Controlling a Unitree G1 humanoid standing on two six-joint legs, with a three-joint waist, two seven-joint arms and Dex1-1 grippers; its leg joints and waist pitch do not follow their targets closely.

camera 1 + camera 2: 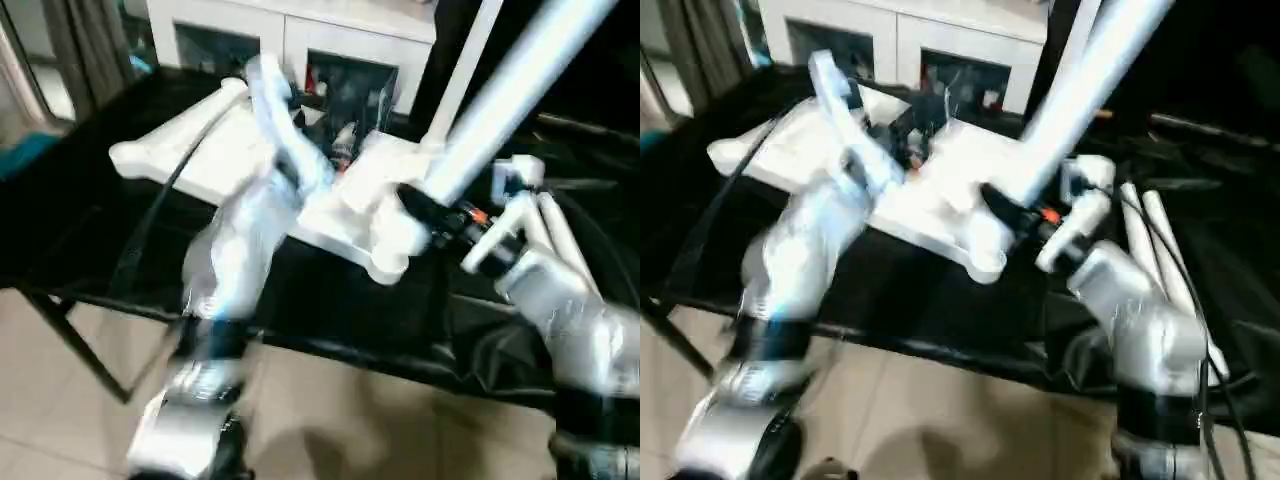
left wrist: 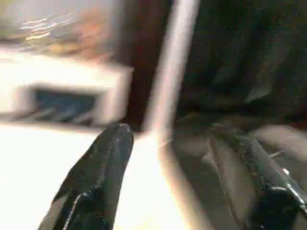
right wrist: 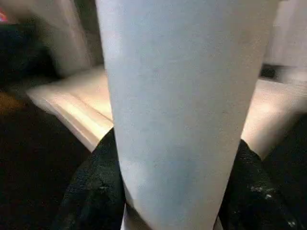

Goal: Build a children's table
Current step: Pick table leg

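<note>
Nearest, two silver forearms reaching up from the bottom of the head views over pale floor tiles. On the right, right gripper (image 1: 432,215) clamped around a white table leg (image 1: 520,85), black fingers (image 3: 93,191) pressed against both sides of the tube just above its lower end. Leg tilted, rising up and to the right out of the frame, lower end in the air above the near corner socket of the white tabletop (image 1: 345,205). Just beside that forearm, on the far right, two more loose legs (image 1: 560,235) lying side by side on the black cloth.

On the left, left gripper (image 2: 177,158) spread apart, grasping nothing; between its two black fingers (image 2: 103,163) a glimpse of bright white tabletop and a thin pale upright leg (image 2: 168,67) farther off. Left arm stretched over the middle of the tabletop, hand above the white surface; contact impossible to judge through the blur.

Tabletop lying flat on the large black-draped table (image 1: 90,230), underside up, rounded corner sockets at its ends, one corner jutting toward the left edge of the cloth. At its far side, a second leg (image 1: 460,65) standing upright from a socket.

Farthest back, a white cabinet (image 1: 290,40) with glass doors and small blurred objects behind them; dark metal table legs visible at lower left.
</note>
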